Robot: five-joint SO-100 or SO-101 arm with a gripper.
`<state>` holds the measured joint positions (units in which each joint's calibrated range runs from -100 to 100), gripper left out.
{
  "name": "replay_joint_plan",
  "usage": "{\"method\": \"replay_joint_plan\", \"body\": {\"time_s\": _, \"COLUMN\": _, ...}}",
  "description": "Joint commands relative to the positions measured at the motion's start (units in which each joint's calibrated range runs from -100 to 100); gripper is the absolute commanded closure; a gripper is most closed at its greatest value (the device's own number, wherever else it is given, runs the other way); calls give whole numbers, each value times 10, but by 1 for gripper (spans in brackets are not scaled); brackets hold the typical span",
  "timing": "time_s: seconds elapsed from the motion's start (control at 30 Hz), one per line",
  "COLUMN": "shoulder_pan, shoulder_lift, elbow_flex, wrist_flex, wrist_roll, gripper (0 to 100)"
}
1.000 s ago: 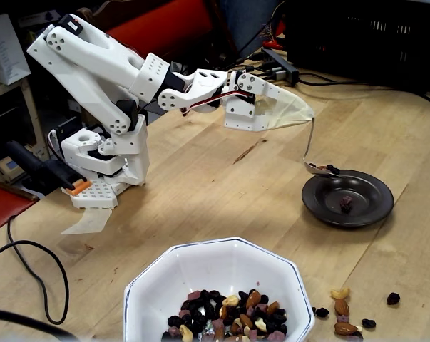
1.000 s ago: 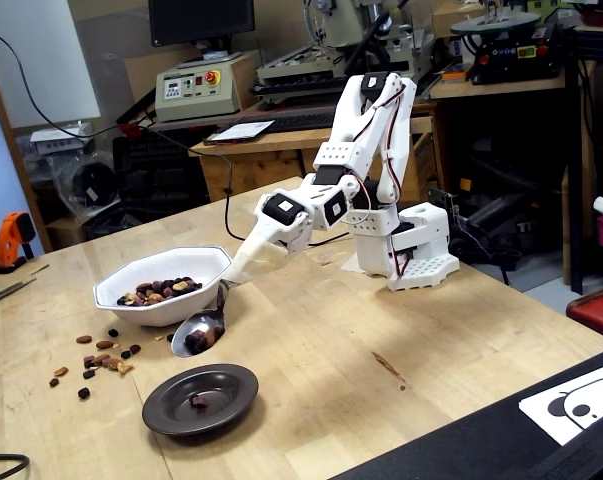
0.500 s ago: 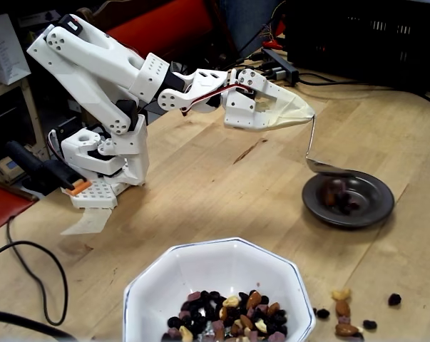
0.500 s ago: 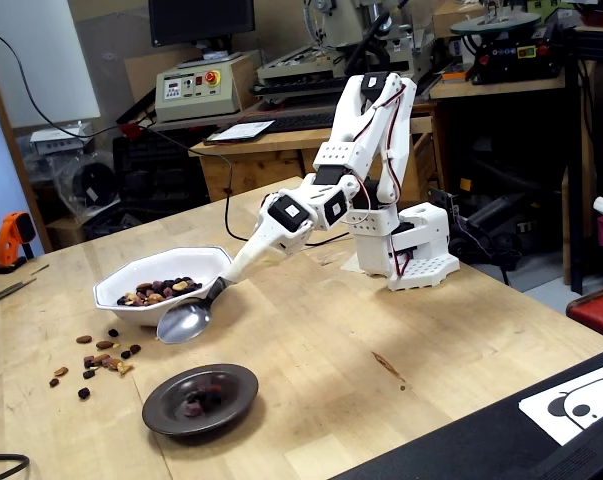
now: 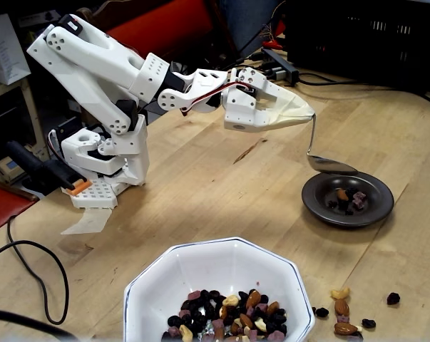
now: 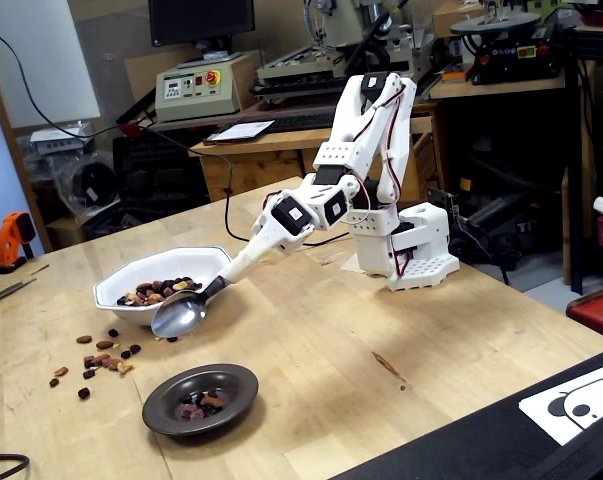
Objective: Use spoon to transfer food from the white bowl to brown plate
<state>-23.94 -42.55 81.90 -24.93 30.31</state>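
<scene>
So here we've got the end effector (image 5: 307,117) clamped on the very top of the spoon (image 5: 327,164) handle, and the spoon's bowl hangs tipped over the far-left rim of the brown plate (image 5: 371,211) in a fixed view. In another fixed view the spoon (image 6: 179,315) sits in the air between the white bowl (image 6: 131,278) and the brown plate (image 6: 243,391), looking empty as far as we can tell.

A little pile of food (image 5: 345,199) is on the plate, and most of the food (image 5: 225,317) is in the white bowl (image 5: 200,263). A few loose nuts and raisins (image 5: 345,317) lie scattered on the surface (image 5: 200,192) just beside the bowl.

Handling thoughts: the spoon is stiff, thin metal and shiny, so we'd bet it's slippery in plastic fingers. Held at the far end of the handle, any load in the bowl end gets lots of leverage to twist it, so a firm pinch matters. We'd take it a bit lower on the handle if we could, for better control.

The food is light, dry and loose. Almonds and raisins roll easily, so a tilted or jerky spoon sheds them, which probably explains the strays. Bowl and plate look ceramic, hard and chippable, so we'd avoid knocking the spoon into the rims.
</scene>
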Motion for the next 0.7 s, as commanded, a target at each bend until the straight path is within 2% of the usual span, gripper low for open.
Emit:
{"method": "replay_joint_plan", "body": {"time_s": 0.0, "shoulder_pan": 0, "shoulder_lift": -23, "elbow_flex": -9, "wrist_flex": -1, "wrist_roll": 1, "gripper": 96}}
{"method": "replay_joint_plan", "body": {"time_s": 0.1, "shoulder_pan": 0, "shoulder_lift": -23, "elbow_flex": -11, "wrist_flex": -1, "wrist_roll": -17, "gripper": 96}}
{"method": "replay_joint_plan", "body": {"time_s": 0.4, "shoulder_pan": 1, "shoulder_lift": -23, "elbow_flex": -91, "wrist_flex": -1, "wrist_roll": -147, "gripper": 96}}
{"method": "replay_joint_plan", "body": {"time_s": 0.67, "shoulder_pan": 1, "shoulder_lift": -28, "elbow_flex": -141, "wrist_flex": -1, "wrist_roll": -194, "gripper": 96}}
